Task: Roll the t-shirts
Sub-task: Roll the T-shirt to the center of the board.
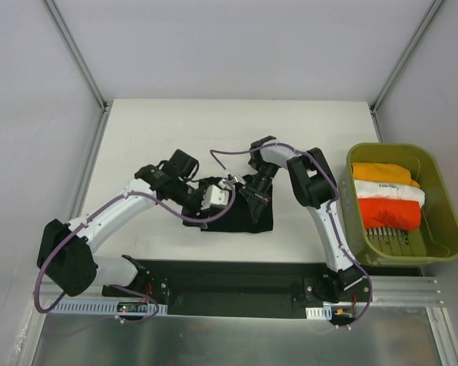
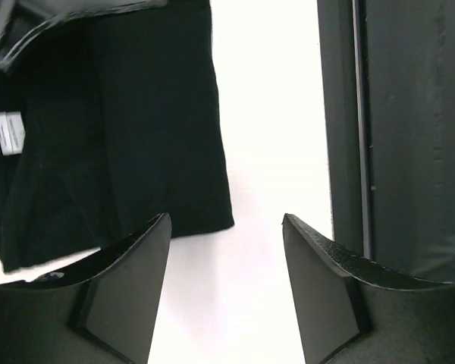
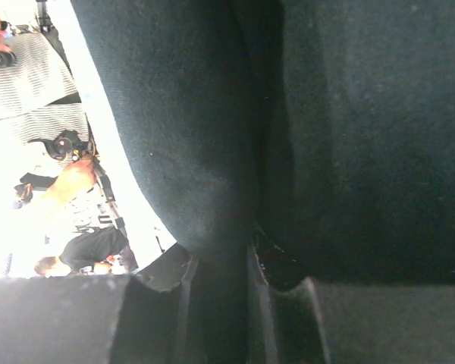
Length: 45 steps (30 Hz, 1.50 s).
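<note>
**Black t-shirt** (image 1: 240, 217): lies bunched and partly folded on the table (image 1: 175, 130), about mid-width, with both arms reaching in over it. It is not yet a roll. The edges are loose, and a white tag (image 2: 9, 133) shows on an upper layer.

**Right gripper** (image 3: 220, 262): on the shirt's right part, toward the lower edge, closed on a fold of the black cloth. The wrist view shows fabric pinched between the fingers and draped over them. Judgement: this pinch anchors that side so the cloth cannot slide about.

**Left gripper** (image 2: 226, 220): at the shirt's left side, jaws apart, holding nothing. Bare table shows between the fingers, and the shirt's lower corner lies just beside one of them. Judgement: either placed for a fresh hold on that edge or standing clear of it; cannot tell which.

**Right of the shirt, well apart:** an olive-yellow bin (image 1: 443, 191) holds an orange bundle (image 1: 378, 171), a white bundle (image 1: 389, 191) and a red-orange bundle (image 1: 389, 213), packed side by side. Judgement: these look like finished rolls parked out of the working area. That leaves the black shirt as the one in hand, with its roll barely started.
</note>
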{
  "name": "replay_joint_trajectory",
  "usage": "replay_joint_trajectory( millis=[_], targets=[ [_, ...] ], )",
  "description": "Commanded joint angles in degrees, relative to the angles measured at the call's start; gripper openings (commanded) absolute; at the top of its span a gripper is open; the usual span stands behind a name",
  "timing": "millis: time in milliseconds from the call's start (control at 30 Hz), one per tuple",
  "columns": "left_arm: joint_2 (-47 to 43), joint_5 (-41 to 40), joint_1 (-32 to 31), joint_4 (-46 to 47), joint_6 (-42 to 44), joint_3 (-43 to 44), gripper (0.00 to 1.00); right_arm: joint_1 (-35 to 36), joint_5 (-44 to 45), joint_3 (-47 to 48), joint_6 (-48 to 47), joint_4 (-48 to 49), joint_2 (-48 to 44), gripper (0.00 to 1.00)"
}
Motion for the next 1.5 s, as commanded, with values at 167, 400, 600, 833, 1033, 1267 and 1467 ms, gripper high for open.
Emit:
replay_joint_trajectory(
  millis=[167, 400, 600, 833, 1033, 1267, 1467],
  targets=[
    [-2.18, -11.56, -11.38, 18.41, 0.45, -10.63, 0.61, 0.61, 10.46, 0.13, -0.26, -10.08, 3.86, 0.02],
    [-0.08, -21.94, -14.2, 31.07, 3.78, -20.65, 0.61, 0.7, 10.46, 0.22, 0.01, -10.08, 4.12, 0.02],
    [6.6, -26.69, -14.29, 32.13, 6.08, -22.16, 0.6, 0.61, 10.37, 0.3, 0.18, -10.08, 4.21, 0.02],
    [10.9, -25.64, -14.73, 28.1, 6.52, -21.2, 0.15, 0.18, 9.76, 0.3, 0.36, -10.08, 3.77, 0.05],
    [12.33, -17.48, -12.8, 18.87, 2.13, -14.43, 0.0, -8.34, 6.69, 9.15, -1.05, -10.0, -9.19, 0.95],
    [16.79, -1.06, -10.16, 8.5, 0.62, -2.24, 0.0, -18.1, 22.31, -18.85, 13.54, 56.21, -55.75, 0.95],
    [21.55, 6.08, -7.09, 3.75, -3.77, 3.85, 0.0, -17.32, 15.97, -41.33, 19.75, 67.08, -71.23, 0.95]
  ],
)
